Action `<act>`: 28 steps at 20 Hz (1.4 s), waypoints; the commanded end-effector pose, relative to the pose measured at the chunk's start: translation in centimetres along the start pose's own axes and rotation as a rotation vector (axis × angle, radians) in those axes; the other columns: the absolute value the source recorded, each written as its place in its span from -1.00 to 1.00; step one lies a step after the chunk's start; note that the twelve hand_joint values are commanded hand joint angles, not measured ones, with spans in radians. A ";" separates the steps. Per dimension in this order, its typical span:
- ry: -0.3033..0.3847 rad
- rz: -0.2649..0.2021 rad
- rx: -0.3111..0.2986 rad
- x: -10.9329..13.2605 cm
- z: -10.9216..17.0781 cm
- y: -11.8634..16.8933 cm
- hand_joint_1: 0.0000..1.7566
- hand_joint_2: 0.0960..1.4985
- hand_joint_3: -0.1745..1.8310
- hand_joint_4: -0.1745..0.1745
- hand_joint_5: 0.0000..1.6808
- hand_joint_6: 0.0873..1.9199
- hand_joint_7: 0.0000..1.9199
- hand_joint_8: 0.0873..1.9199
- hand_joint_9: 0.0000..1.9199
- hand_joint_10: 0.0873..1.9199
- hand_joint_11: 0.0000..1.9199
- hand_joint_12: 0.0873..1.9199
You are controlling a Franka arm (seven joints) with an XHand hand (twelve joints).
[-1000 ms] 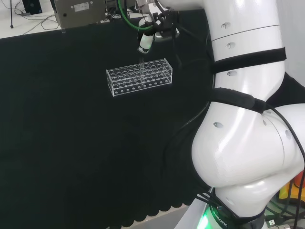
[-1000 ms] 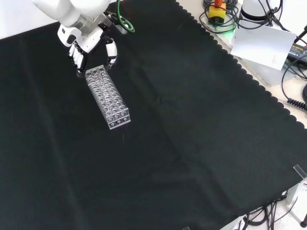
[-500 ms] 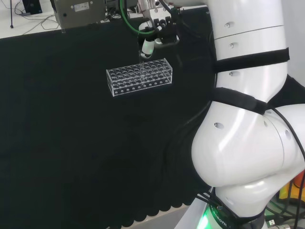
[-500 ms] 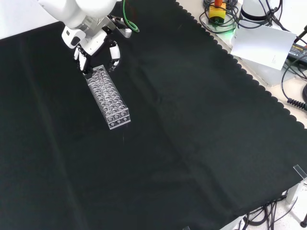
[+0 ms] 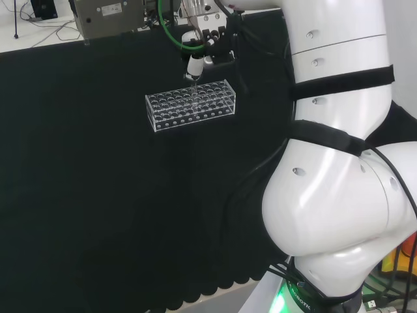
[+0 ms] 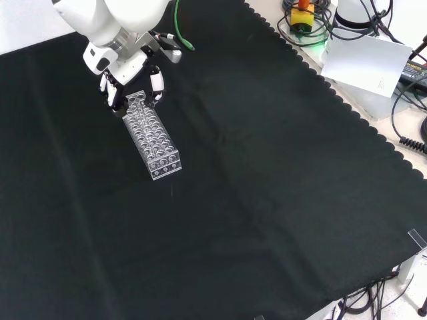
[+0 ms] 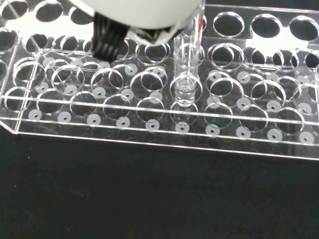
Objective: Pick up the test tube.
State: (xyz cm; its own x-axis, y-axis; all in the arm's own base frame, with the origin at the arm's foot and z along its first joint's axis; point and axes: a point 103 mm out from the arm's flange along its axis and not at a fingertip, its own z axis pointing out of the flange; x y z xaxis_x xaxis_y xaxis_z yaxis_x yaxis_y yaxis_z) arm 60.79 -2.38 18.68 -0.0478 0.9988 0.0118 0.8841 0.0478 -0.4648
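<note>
A clear test tube (image 7: 185, 74) stands upright in a hole of the clear plastic rack (image 5: 190, 105), near the middle of its length (image 5: 193, 94). The black and white hand (image 5: 203, 53) hangs just above the tube's top. From the front, the hand (image 6: 131, 70) sits over the rack's far end (image 6: 152, 137), its fingers (image 6: 156, 83) pointing down and spread to either side. In the wrist view a blurred white part of the hand (image 7: 142, 15) lies close beside the tube's upper end. I cannot tell whether it touches the tube.
A grey box (image 5: 107, 16) with cables sits beyond the cloth's far edge. Past the scalloped cloth edge lie a yellow and red button box (image 6: 301, 13), cables and a white sheet (image 6: 365, 63). The arm's white links (image 5: 339, 163) fill the head view's right.
The hand has shifted left in the head view and come down closer over the tube, with its fingers now straddling the rack's end. Rack and tube have stayed put.
</note>
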 end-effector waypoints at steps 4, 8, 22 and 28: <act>-0.012 0.009 -0.002 0.1 0.2 0.6 0.31 -0.31 -0.01 -1.00 -0.23 -0.16 0.16 -0.19 -0.06 -0.29 -0.41 0.40; -0.008 0.012 0.002 -0.3 0.3 0.4 0.31 -0.30 -0.01 -1.00 -0.20 -0.16 0.20 -0.19 -0.03 -0.30 -0.39 0.39; 0.076 0.022 -0.027 0.1 0.3 0.4 0.31 -0.30 0.00 -1.00 0.01 -0.24 0.42 -0.32 0.30 -0.40 -0.10 0.26; 0.065 0.018 -0.081 1.1 0.3 0.4 0.37 0.04 -0.45 -1.00 0.42 -0.35 0.69 -0.43 0.61 -0.41 0.38 -0.09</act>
State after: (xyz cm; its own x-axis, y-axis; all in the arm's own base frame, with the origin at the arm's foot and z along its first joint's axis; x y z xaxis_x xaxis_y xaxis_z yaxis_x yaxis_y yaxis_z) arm 60.96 -2.08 18.12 -0.0008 0.9982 0.0604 0.9014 0.0268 -0.4321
